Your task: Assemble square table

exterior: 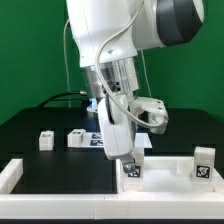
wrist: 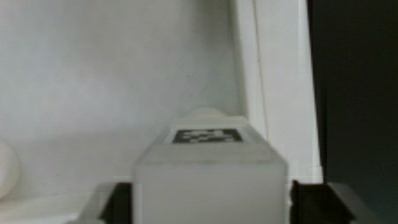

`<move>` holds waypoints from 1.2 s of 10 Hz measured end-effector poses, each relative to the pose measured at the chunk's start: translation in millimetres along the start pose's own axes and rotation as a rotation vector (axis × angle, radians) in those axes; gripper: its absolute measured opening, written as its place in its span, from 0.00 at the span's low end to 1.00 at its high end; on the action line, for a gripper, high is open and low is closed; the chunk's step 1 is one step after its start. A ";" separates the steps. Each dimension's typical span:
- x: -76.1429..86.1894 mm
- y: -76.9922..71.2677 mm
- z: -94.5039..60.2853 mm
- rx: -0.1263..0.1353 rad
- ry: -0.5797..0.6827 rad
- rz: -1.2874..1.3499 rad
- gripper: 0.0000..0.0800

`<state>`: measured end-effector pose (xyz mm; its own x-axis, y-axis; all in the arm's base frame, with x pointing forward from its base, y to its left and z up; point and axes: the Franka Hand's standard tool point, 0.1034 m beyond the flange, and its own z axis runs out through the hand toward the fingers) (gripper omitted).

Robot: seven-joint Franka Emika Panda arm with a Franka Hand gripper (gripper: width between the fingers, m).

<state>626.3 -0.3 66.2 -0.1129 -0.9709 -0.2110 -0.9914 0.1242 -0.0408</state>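
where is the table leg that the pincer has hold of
In the exterior view the leg sits low, just right of centre, clamped in the pincer at the left end of the square panel; another leg stands farther to that view's right.

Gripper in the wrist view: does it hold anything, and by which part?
The gripper holds one white table leg, clamped by two opposite sides between its fingers.

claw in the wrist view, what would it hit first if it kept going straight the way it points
The claw grips a leg that juts ahead of it, so the leg would meet the square table panel first. Whether they already touch is unclear.
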 end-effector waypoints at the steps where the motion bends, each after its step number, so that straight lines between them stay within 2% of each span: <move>1: -0.2 0.3 0.6 -0.001 0.000 0.000 0.62; 2: -0.6 0.2 0.5 0.001 0.008 -0.074 0.62; 3: -4.3 0.0 1.0 0.018 0.038 -0.288 0.77; 4: -6.5 2.2 3.8 0.032 0.054 -0.498 0.80; 6: -4.6 3.7 4.9 0.023 0.054 -0.590 0.81; 8: -5.0 3.8 5.4 0.012 0.069 -0.791 0.81; 10: -11.0 3.3 6.9 -0.032 0.121 -1.258 0.81; 11: -11.7 2.7 6.7 -0.030 0.121 -1.303 0.81; 12: -10.9 3.1 7.5 -0.029 0.120 -1.266 0.66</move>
<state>625.0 12.2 61.1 0.9065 -0.4193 0.0491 -0.4107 -0.9029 -0.1267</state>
